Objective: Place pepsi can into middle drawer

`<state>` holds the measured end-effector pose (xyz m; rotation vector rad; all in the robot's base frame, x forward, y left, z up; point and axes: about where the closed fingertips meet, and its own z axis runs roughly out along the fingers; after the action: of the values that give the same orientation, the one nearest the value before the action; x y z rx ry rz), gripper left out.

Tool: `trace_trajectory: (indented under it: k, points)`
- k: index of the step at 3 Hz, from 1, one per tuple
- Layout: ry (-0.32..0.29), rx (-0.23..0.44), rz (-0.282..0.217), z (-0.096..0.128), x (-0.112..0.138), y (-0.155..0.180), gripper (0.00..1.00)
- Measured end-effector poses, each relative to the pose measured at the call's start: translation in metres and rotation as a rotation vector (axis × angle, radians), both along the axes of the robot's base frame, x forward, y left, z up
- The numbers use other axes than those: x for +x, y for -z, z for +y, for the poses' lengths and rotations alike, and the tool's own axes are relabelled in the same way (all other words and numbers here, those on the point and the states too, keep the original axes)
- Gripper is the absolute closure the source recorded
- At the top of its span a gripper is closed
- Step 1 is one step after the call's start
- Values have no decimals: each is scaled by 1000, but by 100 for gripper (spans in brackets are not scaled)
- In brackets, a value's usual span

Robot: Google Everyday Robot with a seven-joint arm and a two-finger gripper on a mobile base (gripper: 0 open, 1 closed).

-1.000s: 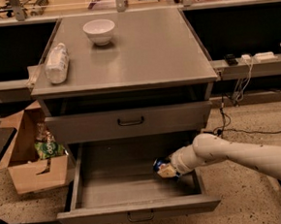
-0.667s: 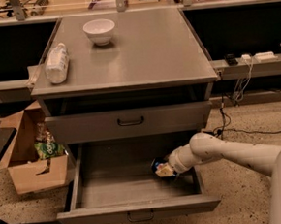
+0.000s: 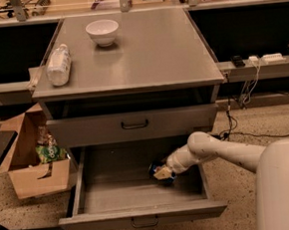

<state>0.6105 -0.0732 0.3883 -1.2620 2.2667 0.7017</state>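
The middle drawer [image 3: 115, 189] is pulled out wide open at the bottom of the grey cabinet, with its low front panel toward me. My gripper [image 3: 162, 173] reaches down into it from the right, at the right-middle of the tray. It is opening around the pepsi can [image 3: 155, 169], a small dark blue can down low, at or just above the drawer floor. The fingers and wrist cover most of the can.
Above the open drawer is a closed, taller-fronted grey drawer [image 3: 135, 124] with a black handle. On the cabinet top stand a white bowl [image 3: 102, 31] and a clear plastic bottle [image 3: 58, 65] lying on its side. A cardboard box [image 3: 36, 170] with snack bags sits on the floor at the left.
My gripper with the can has shifted slightly left inside the open drawer. Nothing else has moved.
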Motion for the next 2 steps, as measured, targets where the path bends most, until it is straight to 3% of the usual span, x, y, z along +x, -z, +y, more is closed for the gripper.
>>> trace_trajectory:
  k: [1,2]
  points:
    - [-44,19,0,15,12,0,35]
    - [-75,-11,-23,27,16,-7,12]
